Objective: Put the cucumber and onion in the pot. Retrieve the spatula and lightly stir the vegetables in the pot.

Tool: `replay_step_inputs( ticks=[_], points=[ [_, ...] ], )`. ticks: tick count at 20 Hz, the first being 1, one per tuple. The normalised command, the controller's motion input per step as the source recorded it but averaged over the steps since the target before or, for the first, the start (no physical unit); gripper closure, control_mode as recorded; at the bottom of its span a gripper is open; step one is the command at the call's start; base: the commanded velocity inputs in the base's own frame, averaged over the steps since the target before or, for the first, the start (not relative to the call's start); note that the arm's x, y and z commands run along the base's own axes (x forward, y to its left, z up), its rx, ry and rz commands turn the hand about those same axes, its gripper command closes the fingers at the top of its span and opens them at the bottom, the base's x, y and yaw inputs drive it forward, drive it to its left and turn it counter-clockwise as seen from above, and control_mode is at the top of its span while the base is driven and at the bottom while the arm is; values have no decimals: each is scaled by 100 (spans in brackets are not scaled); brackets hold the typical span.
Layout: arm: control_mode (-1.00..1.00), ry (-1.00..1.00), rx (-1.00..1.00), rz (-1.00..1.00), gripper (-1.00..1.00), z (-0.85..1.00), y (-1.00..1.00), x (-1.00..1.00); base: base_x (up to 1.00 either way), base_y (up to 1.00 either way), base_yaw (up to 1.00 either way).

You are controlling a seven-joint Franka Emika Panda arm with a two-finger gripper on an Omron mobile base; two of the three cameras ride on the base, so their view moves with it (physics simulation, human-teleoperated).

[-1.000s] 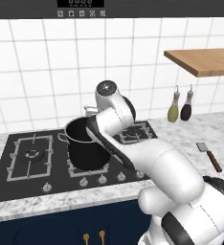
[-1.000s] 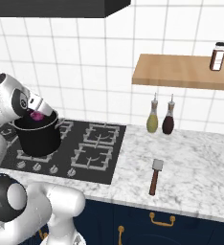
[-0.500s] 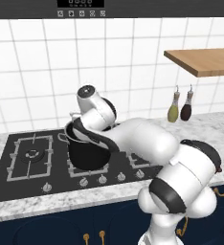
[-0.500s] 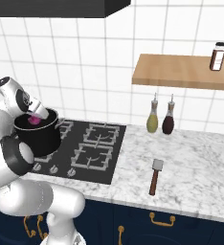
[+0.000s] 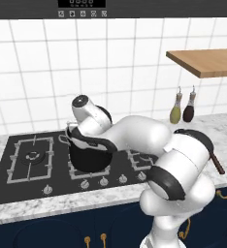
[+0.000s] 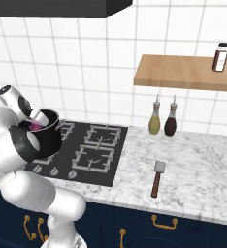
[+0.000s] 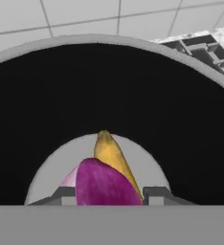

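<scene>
The black pot point(image 5: 89, 157) point(image 6: 50, 138) stands on the hob's middle burner. My gripper point(image 7: 109, 194) point(image 6: 35, 121) reaches down into it from the rim and is shut on the purple onion point(image 7: 102, 184) point(image 6: 36, 126). In the hand view the onion sits between the two finger tips, high above the pot's grey floor. The yellowish cucumber point(image 7: 110, 152) lies on that floor right behind the onion. The spatula point(image 6: 157, 177) point(image 5: 217, 162) lies on the marble counter right of the hob, partly hidden by my arm in the left base view.
The black gas hob point(image 5: 33, 160) point(image 6: 101, 150) has free burners left and right of the pot. Two bottles point(image 6: 155, 123) point(image 5: 176, 111) stand against the tiled wall. A wooden shelf point(image 6: 183, 72) with a spice jar point(image 6: 221, 56) hangs above the counter.
The hand has swung left and dipped into the pot with the onion still in its grip. The pot and the spatula have stayed put.
</scene>
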Motion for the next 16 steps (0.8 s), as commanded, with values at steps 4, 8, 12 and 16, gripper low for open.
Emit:
replay_step_inputs(
  ticks=[4,8,12,16],
  points=[
    [-100,-2,0,1,-100,-15,-2,5,0,0,0],
    [-100,-8,0,0,-100,50,-1,-5,0,0,0],
    [-100,-5,2,0,-100,82,-6,-22,0,0,0],
    [-100,-2,7,-1,-100,92,-53,-64,0,0,0]
  ],
)
